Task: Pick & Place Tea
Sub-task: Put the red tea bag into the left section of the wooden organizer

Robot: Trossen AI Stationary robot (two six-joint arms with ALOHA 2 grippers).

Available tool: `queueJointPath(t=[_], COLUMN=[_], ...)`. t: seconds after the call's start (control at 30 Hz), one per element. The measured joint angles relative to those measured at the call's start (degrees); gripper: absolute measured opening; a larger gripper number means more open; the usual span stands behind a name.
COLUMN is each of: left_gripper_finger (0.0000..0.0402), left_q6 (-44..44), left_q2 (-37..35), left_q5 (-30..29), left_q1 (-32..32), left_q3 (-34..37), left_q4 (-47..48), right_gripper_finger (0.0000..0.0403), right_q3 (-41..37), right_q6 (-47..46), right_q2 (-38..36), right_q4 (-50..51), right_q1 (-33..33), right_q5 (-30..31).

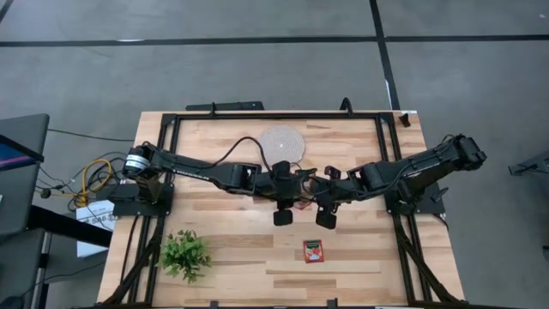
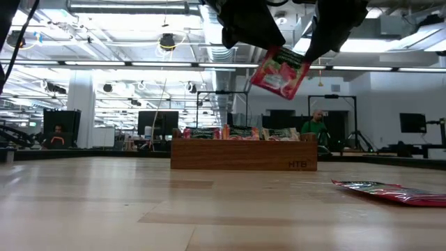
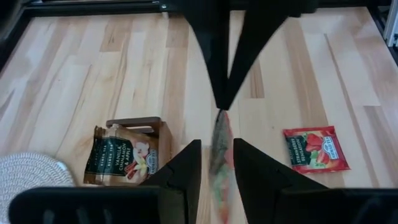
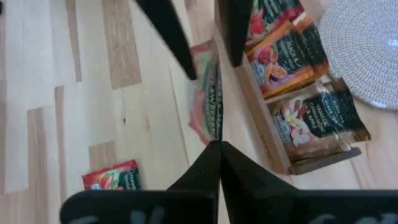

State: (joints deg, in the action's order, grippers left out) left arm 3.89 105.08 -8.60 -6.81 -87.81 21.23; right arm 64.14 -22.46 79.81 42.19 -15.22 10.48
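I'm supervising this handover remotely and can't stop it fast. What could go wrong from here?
The red sachet hangs in mid-air, pinched at one edge by the right gripper. The left gripper has its jaws apart around it. If the right releases first, the sachet may drop. The grippers sit tip to tip, so slight misalignment might make them collide. The nearby wooden tray looks crowded, and the vanilla sachet leaning out of its end could get knocked.

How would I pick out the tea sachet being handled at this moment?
Find the wooden tray mid-table. Near it, a red sachet hangs in the air, pinched by the right gripper, with the left gripper open around it. A second red sachet lies flat on the table; the other sachets stand in the tray.
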Motion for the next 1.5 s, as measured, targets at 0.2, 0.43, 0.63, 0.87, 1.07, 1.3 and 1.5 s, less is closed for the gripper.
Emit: queueJointPath(t=[0.2,0.43,0.63,0.87,1.07,1.3,1.5], left_gripper_finger=[0.0018,0.0000,0.0000,0.0000,0.0000,0.0000,0.0000], left_q6=[0.27,0.28,0.28,3.15,3.99,7.56,13.73], left_q2=[0.00,0.00,0.00,0.00,0.00,-4.07,-12.74], left_q5=[1.01,1.49,1.12,0.12,-0.80,-5.18,-9.16], left_q1=[0.58,0.70,0.74,0.85,1.59,3.82,4.89], left_q3=[0.00,0.00,0.00,0.00,0.03,7.41,17.86], left_q4=[0.02,0.24,0.77,2.68,7.40,7.35,2.44], right_gripper_finger=[0.0000,0.0000,0.0000,0.0028,0.0076,0.0079,0.0077], right_q3=[0.00,0.00,0.00,0.02,0.02,0.00,0.00], right_q6=[0.00,0.00,1.22,2.88,2.99,-1.91,-9.44], right_q2=[0.00,0.00,0.00,-0.02,-2.29,-8.28,-13.24], right_q4=[-0.84,-0.85,-0.93,-0.10,6.10,15.75,19.87], right_q1=[0.00,0.00,0.01,0.00,-0.16,-4.41,-10.28], right_q5=[0.00,0.02,-0.82,-1.73,-0.91,8.53,16.77])
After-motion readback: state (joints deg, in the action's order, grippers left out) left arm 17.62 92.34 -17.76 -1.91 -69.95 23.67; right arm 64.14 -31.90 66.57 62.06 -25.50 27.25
